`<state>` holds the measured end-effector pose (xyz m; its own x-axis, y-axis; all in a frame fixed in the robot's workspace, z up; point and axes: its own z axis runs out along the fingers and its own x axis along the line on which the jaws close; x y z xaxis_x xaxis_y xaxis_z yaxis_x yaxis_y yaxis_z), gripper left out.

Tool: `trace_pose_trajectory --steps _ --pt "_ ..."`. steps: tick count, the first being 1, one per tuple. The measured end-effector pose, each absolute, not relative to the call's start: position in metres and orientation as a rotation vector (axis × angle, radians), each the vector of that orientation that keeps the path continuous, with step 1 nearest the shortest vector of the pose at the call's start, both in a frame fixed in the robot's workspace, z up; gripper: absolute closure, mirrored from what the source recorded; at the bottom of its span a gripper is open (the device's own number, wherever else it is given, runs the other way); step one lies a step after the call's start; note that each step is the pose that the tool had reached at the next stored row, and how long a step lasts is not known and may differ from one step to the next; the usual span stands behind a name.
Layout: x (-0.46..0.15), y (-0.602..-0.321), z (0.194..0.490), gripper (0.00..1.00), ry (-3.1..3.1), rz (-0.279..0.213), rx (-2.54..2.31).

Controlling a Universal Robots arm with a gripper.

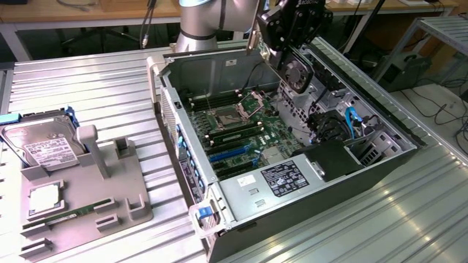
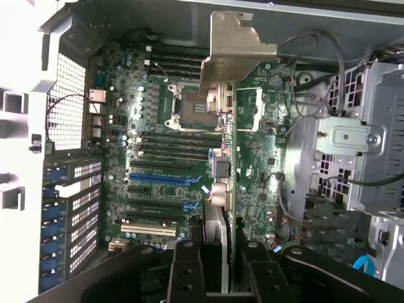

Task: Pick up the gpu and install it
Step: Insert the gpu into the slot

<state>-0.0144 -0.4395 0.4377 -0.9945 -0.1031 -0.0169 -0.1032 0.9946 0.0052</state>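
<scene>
The gpu hangs over the open computer case, above the motherboard, its black round fan facing the exterior camera. My gripper is shut on its upper edge. In the wrist view the gpu appears edge-on: green circuit board, silver end bracket at the far end, and heat sink fins near my gripper. One black finger sits on each side of the card. Below lie the motherboard's expansion slots, one of them blue.
A grey fixture tray at the exterior view's left carries a silver hard drive, a CPU and a narrow RAM stick. Inside the case are a power supply, a drive cage and loose cables.
</scene>
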Motion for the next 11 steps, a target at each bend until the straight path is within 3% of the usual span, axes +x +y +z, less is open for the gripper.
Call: trace_pose_trajectory --steps 11 --pt "-0.0151 -0.4396 0.4377 0.72 3.106 0.011 -0.350"
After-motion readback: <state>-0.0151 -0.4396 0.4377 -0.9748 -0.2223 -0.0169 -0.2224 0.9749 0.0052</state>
